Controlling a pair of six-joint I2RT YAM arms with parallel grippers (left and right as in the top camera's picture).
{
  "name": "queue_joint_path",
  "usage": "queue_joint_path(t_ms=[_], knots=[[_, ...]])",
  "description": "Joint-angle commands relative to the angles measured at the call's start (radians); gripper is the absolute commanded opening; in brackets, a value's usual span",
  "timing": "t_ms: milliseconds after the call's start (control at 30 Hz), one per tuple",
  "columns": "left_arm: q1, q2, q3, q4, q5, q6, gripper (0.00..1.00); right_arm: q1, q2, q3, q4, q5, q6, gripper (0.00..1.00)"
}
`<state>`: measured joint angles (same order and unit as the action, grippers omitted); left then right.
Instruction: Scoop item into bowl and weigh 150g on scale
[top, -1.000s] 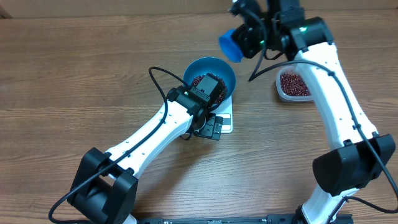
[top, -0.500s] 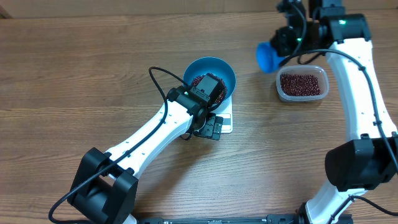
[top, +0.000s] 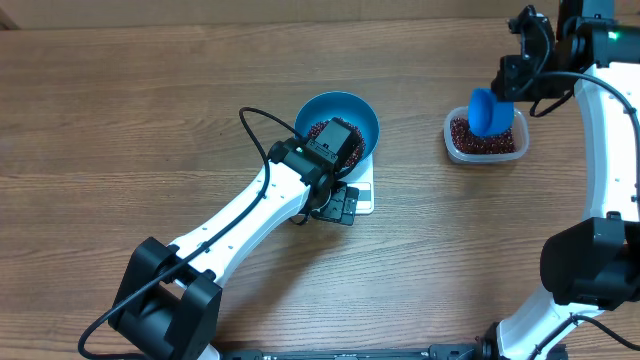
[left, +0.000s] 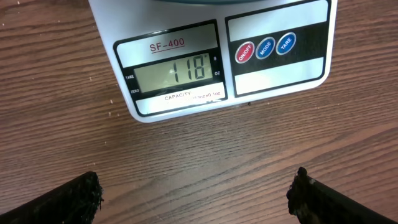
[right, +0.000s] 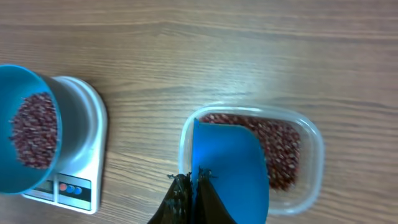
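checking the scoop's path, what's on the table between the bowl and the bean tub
Nothing: the overhead view shows only bare table between the bowl and the tub.

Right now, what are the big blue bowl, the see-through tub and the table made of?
The bowl: probably plastic, fairly glossy; even bright blue colour with a soft shine inside.
The tub: likely clear plastic; the beans show through its thin, cloudy wall.
The table: wood or wood-look laminate, matte; brown grain lines run across it.

We are stretching our left arm (top: 250, 215) forward, its left gripper (left: 193, 196) gaping wide and facing down. We are extending our right arm (top: 608, 130) far forward, its right gripper (right: 189, 186) pinching a scoop (right: 230, 168).
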<state>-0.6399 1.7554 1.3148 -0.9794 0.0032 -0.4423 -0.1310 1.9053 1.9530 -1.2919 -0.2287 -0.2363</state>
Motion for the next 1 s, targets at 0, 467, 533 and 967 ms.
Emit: queue_joint_path(t_ms=[0, 467, 533, 967], knots=[[-0.002, -0.002, -0.010, 0.001, -0.013, 0.000, 1.00, 0.002, -0.029, -0.034, -0.003, 0.108, 0.005, 0.04], [-0.002, -0.002, -0.010, 0.021, -0.013, 0.000, 0.99, -0.001, -0.029, -0.083, 0.050, 0.116, 0.004, 0.04], [-0.002, -0.002, -0.010, 0.050, -0.013, 0.000, 1.00, -0.001, -0.029, -0.083, 0.056, 0.116, 0.004, 0.04], [-0.003, -0.014, -0.010, 0.038, -0.018, -0.038, 0.86, -0.001, -0.029, -0.083, 0.064, 0.116, 0.003, 0.04]])
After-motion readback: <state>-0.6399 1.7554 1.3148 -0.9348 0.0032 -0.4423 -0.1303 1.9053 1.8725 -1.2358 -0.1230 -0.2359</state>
